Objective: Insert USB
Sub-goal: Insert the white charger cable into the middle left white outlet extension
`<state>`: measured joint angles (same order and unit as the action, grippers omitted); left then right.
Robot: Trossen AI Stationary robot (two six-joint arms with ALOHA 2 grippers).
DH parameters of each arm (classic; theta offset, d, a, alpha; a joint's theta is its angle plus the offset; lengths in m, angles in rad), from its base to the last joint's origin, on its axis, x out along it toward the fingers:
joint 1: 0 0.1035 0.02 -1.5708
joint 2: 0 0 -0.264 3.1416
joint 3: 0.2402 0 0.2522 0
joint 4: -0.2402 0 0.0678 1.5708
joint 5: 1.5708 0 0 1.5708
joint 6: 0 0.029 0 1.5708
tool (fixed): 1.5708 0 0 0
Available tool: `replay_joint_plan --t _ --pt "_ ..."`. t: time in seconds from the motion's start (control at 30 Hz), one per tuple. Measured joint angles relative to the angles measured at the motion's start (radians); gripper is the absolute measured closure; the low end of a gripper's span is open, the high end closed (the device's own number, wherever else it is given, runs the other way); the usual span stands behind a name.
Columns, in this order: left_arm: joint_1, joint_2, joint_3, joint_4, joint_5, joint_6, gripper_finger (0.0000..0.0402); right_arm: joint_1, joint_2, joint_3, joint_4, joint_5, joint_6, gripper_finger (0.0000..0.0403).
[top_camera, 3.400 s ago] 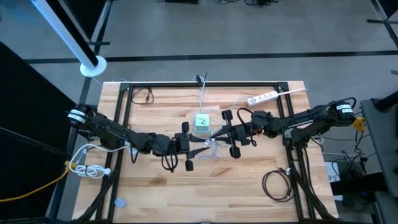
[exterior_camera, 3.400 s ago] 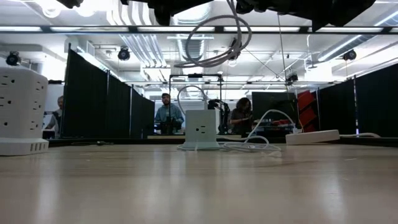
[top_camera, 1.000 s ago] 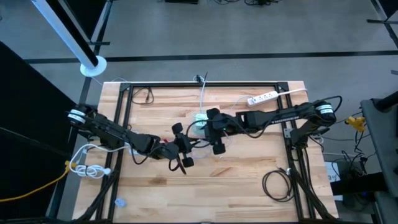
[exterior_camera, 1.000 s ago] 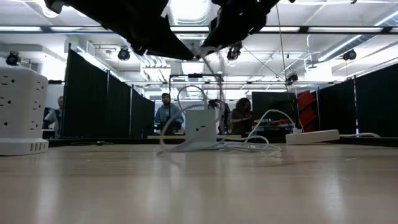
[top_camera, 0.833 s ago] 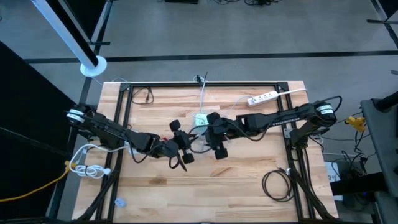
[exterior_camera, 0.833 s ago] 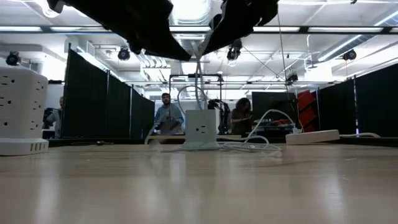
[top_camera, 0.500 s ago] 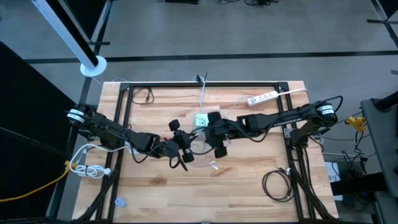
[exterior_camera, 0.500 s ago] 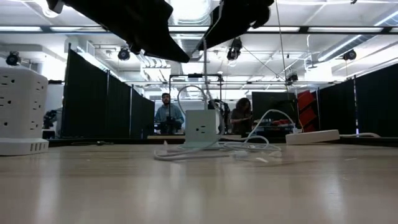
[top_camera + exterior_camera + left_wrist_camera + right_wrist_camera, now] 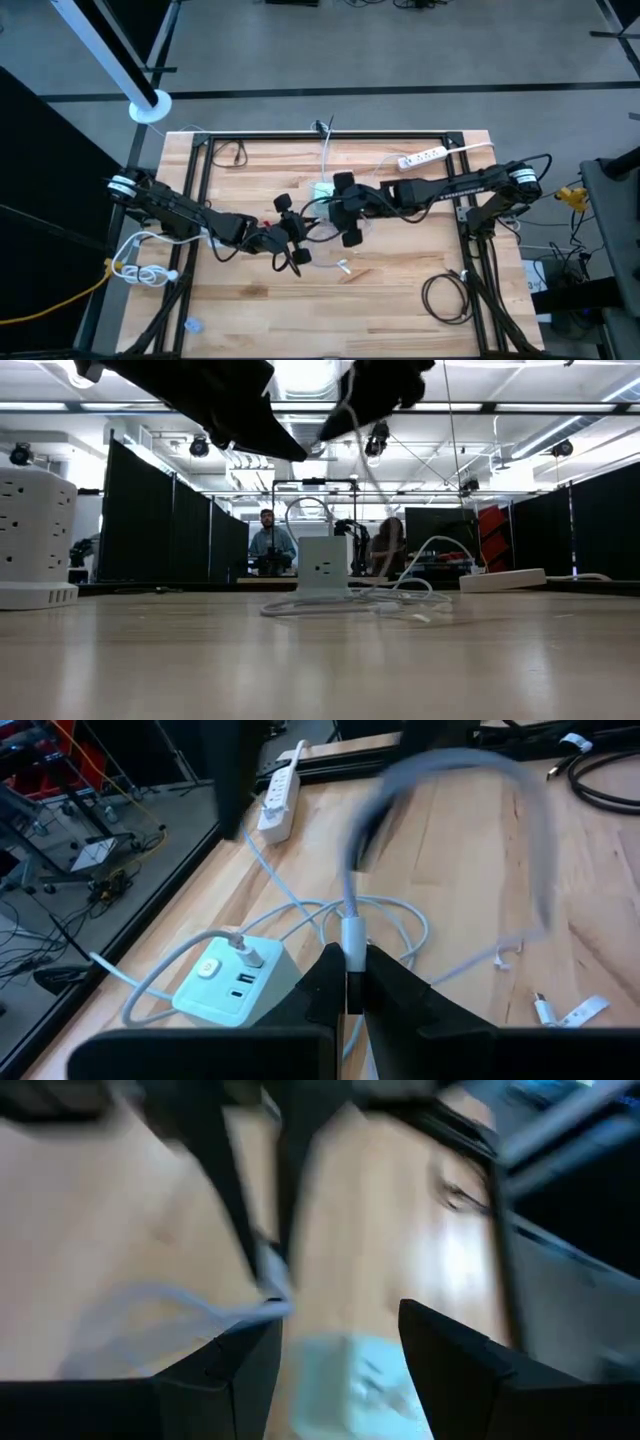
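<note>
left hand pinching the white usb cable beside the charging cube, mid-table.

i'm seeing the left hand (image 9: pixel 347 982) pinching the cable (image 9: pixel 352 925) between narrow fingers in its wrist view; the high view is only showing both hands (image 9: pixel 290 232) crowding the cube (image 9: pixel 323 190). the right hand (image 9: pixel 335 1350) is standing partly open over the pale green cube (image 9: pixel 362 1378), though its view is blurring. the low view is showing the cube's side sockets (image 9: pixel 323 566) with cable looping on the table (image 9: pixel 320 660), and a tall outlet tower (image 9: pixel 35 540) near the camera.
</note>
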<state>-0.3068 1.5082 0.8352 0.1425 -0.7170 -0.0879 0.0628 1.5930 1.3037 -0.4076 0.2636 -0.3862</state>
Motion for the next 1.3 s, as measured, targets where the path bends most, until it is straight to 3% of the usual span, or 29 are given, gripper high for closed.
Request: replay_joint_plan --t 0.1,0.2,0.3,0.47,0.63,0.9,1.3 --pt "-0.003 0.000 0.000 -0.004 0.002 0.000 0.0386 -0.008 -0.012 0.000 -0.041 0.111 -0.028 0.0217" --pt "-0.004 0.000 0.000 -0.005 0.003 0.000 0.0386 -0.011 -0.020 0.000 -0.027 0.113 -0.052 0.0218" --pt "-0.004 0.000 0.000 -0.004 0.003 0.000 0.0386 -0.011 -0.020 0.000 0.010 0.034 -0.045 0.0217" --pt "-0.004 0.000 0.000 -0.003 0.003 0.000 0.0386 -0.011 -0.006 0.001 0.095 -0.211 0.014 0.0218" --pt "-0.007 0.000 0.000 -0.002 0.005 0.000 0.0386 -0.013 0.030 0.001 0.085 -0.219 0.049 0.0230" --pt "-0.007 0.000 0.000 0.004 0.016 0.000 0.0386 -0.011 0.066 0.000 0.083 -0.271 0.048 0.0283" --pt "-0.007 0.000 0.000 0.005 0.025 0.000 0.0386 -0.011 0.068 0.000 0.067 -0.271 0.026 0.0395"
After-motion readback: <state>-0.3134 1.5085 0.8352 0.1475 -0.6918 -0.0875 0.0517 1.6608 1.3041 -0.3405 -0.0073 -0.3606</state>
